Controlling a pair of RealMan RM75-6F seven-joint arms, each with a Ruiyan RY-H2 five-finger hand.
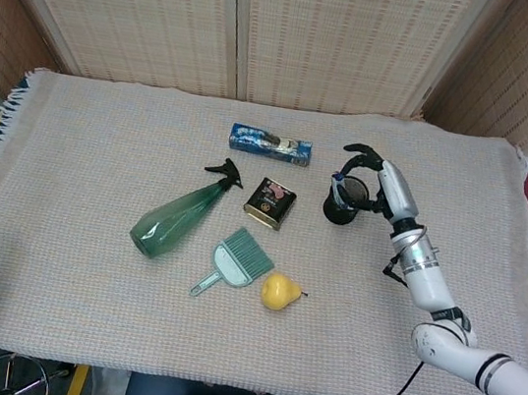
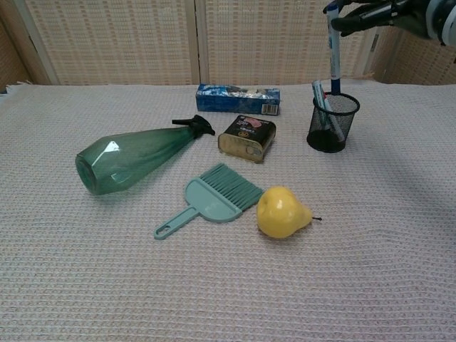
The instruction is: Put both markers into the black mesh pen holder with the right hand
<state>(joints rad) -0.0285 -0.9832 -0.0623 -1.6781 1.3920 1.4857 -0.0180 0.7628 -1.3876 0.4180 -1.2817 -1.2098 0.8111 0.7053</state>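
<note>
Right hand (image 2: 388, 14): fingers clamped on blue-capped white marker (image 2: 333, 51), held upright above black mesh pen holder (image 2: 332, 122). Risk: off-centre release, rim strike, tipped holder.

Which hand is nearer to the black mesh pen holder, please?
Right. The right hand hovers just above the black mesh pen holder, holding a blue marker; the left hand's fingers show at the left edge.

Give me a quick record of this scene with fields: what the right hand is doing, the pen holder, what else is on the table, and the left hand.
right hand: right hand holds a blue marker upright, tip down over the holder
holder: black mesh pen holder upright, two markers already inside
other things: green spray bottle on its side, small brush, yellow pear, tin, blue box
left hand: fingers in view at the left edge
</note>
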